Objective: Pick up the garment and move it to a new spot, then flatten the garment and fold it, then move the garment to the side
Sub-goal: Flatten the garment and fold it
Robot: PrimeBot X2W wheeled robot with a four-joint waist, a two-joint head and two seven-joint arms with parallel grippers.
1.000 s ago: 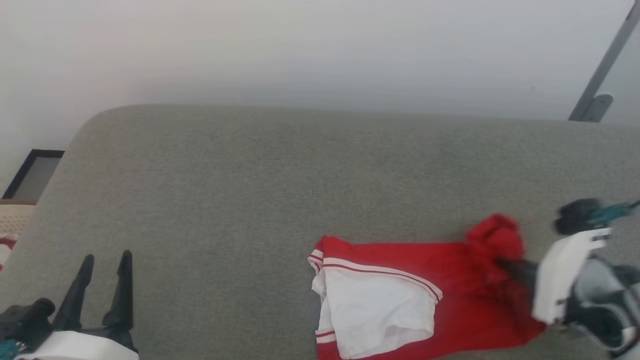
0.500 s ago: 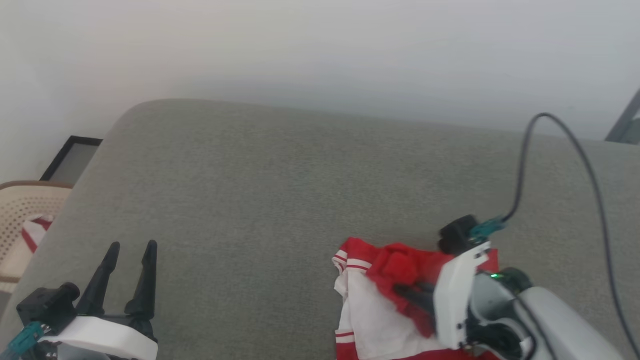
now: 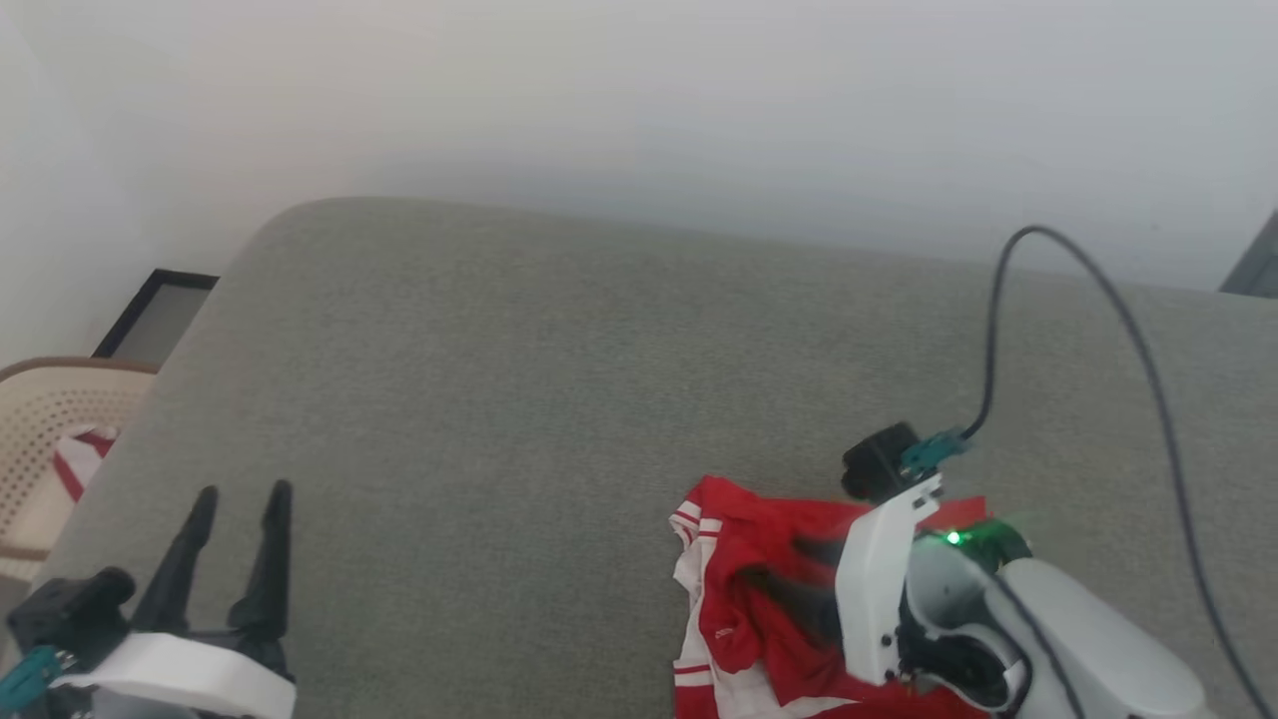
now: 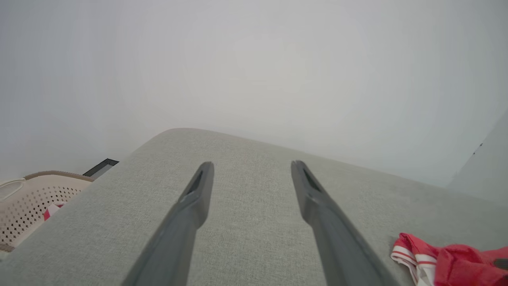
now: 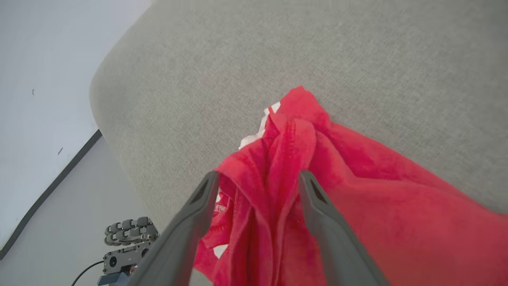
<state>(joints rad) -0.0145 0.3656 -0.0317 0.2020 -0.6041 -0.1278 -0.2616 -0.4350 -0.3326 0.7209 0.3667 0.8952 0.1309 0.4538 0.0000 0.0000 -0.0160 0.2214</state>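
The garment [image 3: 744,584], bright red with white striped trim, lies bunched on the grey cushioned surface [image 3: 519,379] at the lower right of the head view. My right gripper [image 3: 794,571] lies low over it, pointing left. In the right wrist view its fingers [image 5: 317,198] stand apart with a raised fold of the garment [image 5: 377,190] between them, so my right gripper [image 5: 256,174] is open. My left gripper [image 3: 245,491] rests open at the lower left, far from the cloth. The left wrist view has my left gripper [image 4: 252,163] above bare cushion and the garment [image 4: 456,258] at its lower right corner.
A beige perforated basket [image 3: 40,439] with red-and-white cloth inside stands off the surface's left end, also the basket [image 4: 31,200]. A black skirting strip runs along the foot of the wall. A dark cable [image 3: 1098,290] arcs above my right arm. The cushion's rounded left edge drops to the floor [image 5: 51,222].
The head camera has shifted. My right gripper carried the garment's red edge leftward over the white part, bunching it, and its jaws went from shut on the cloth to open. The left gripper stays open.
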